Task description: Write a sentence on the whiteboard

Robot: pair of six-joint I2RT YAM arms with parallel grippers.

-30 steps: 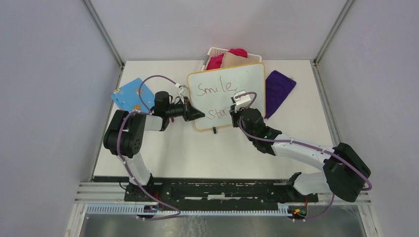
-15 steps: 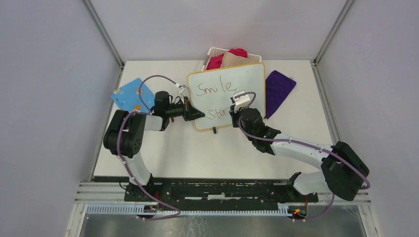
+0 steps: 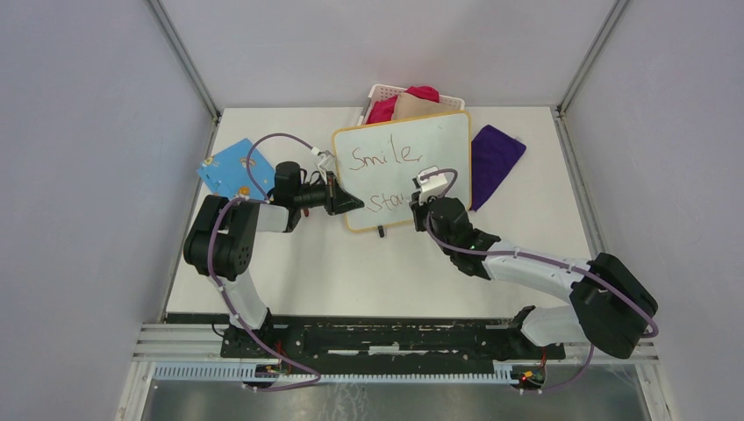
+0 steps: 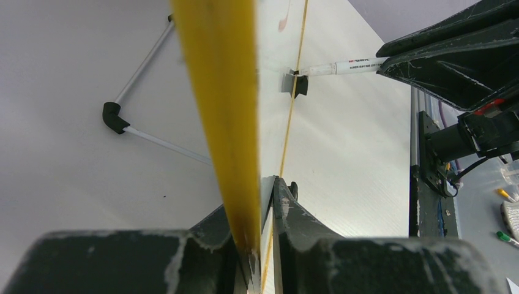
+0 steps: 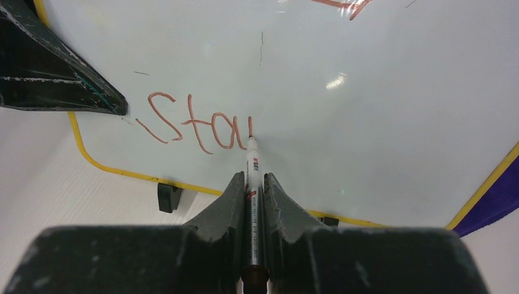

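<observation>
Right wrist view, near end first: how do the jaws stand? (K)

Right gripper is clamped on the marker. The barrel runs straight out between the fingers, its long axis pointing from the whiteboard's near rim toward its far rim. (M)

And the tip? (K)

Touching the board face, at the bottom of the rightmost red stroke. The sentence reads "Sta" plus a cup-shaped stroke, which I take for a y with no tail yet. That lower line sits close to the near rim, in the board's left half. (M)

So which way does the pen go? (K)

My judgement: first back toward the near rim, along the marker's own axis, for the tail. Then rightward, since the blank face lies to the right of the tip and "kind" has room there. (M)

Left arm? (K)

Left wrist view: left gripper is closed on the yellow rim, seen edge-on between its fingers. Top view puts it at the board's left rim, level with the lower line and apart from the tip. Only the right arm is placed to write. (M)

Farther out? (K)

"Smile," runs across the board's far half and looks complete. (M)
</observation>
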